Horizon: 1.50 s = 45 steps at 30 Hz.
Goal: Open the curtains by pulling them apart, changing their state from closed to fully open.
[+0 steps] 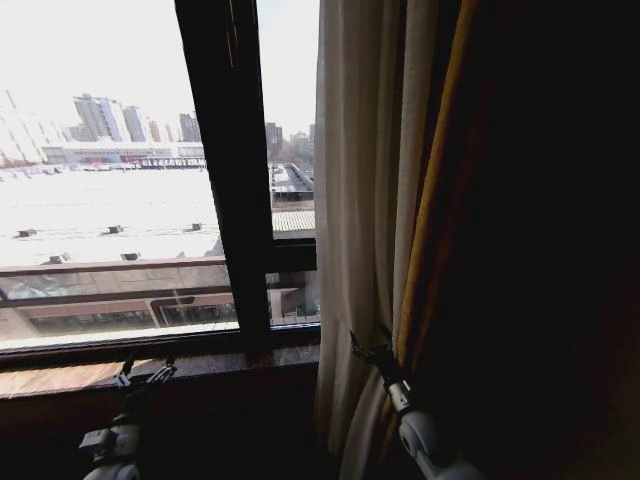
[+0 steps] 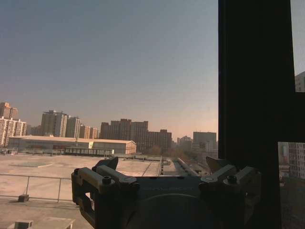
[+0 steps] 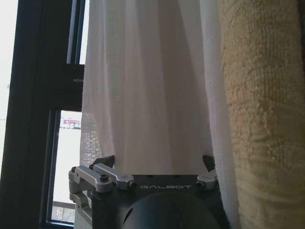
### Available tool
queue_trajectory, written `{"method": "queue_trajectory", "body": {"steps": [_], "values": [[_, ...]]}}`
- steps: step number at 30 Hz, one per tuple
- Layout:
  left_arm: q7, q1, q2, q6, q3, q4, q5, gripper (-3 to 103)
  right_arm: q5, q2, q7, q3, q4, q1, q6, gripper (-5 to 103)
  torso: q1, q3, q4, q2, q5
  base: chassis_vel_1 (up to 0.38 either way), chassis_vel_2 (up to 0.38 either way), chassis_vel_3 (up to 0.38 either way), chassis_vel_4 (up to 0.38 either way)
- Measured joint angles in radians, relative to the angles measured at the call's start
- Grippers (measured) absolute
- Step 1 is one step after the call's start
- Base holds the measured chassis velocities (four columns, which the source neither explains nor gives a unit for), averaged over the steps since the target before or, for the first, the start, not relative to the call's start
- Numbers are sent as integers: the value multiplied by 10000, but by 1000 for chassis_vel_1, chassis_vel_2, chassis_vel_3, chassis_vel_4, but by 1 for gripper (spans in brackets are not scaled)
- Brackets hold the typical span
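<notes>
Right end effector [image 3: 159, 164] is spread open, sheer curtains [image 3: 147, 86] bunched between its fingers, not clamped.

You can read one brand clearly: "GALBOT", in pale capitals on the dark housing of the right gripper [image 3: 159, 164], just behind its fingers in the right wrist view. The left gripper [image 2: 164, 167] carries a faint embossed line in the same spot on its housing, but you cannot make out the letters. A small pale marking sits on the dark window frame [image 3: 47, 95] in the right wrist view, too small to read.
</notes>
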Motion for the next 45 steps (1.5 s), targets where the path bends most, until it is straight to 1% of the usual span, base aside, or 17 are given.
{"method": "queue_trajectory", "body": {"steps": [18,25,34,45], "values": [[0,0,0,0,0,0,0,100,-7,15,6,4,-17,23,-13,100,0,0,0,0,0,0,0,0,0],[0,0,-1,0,0,0,0,100,-6,18,15,5,-28,27,-13,100,2,0,-1,0,0,79,41,-94,-49],[2,0,-1,0,0,0,0,100,-7,22,21,2,-35,31,-13,100,1,0,0,1,-1,238,159,-230,-174],[1,0,-1,0,0,-1,0,100,-8,22,24,1,-39,34,-13,100,0,0,0,1,0,345,307,-352,-288]]}}
